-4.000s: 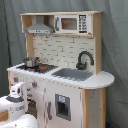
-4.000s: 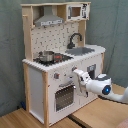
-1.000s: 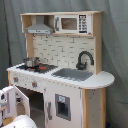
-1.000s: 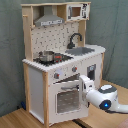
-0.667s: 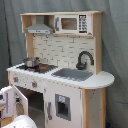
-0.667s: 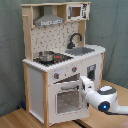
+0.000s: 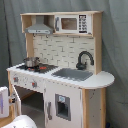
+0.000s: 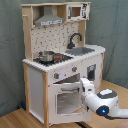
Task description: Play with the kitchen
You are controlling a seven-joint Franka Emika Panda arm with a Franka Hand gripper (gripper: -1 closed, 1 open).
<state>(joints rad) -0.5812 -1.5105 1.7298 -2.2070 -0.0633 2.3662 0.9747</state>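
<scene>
A grey-green curtain hangs behind the whole scene in both exterior views, and a light wooden floor (image 8: pixel 20 117) shows in the second exterior view. The kitchen (image 7: pixel 60 70) (image 8: pixel 62 65) stands on that floor in front of the curtain, white with pale wood sides. On top of the kitchen, a grey hood (image 7: pixel 39 28) (image 8: pixel 49 20) sits beside a small microwave (image 7: pixel 72 23) (image 8: pixel 76 11), with a dotted back panel below them. On the kitchen's counter a metal pot (image 7: pixel 31 62) (image 8: pixel 46 56) rests on the stove, the sink (image 7: pixel 74 74) (image 8: pixel 82 50) lies next to it, and a black faucet (image 7: pixel 84 59) (image 8: pixel 75 39) curves up behind the sink. Under the stove, the windowed oven door (image 8: pixel 66 97) is pulled well open. The white arm (image 8: pixel 102 102) reaches in at the kitchen's lower front, and its gripper (image 8: pixel 86 86) sits at the upper edge of that door; whether its fingers are apart or together, I cannot tell.
</scene>
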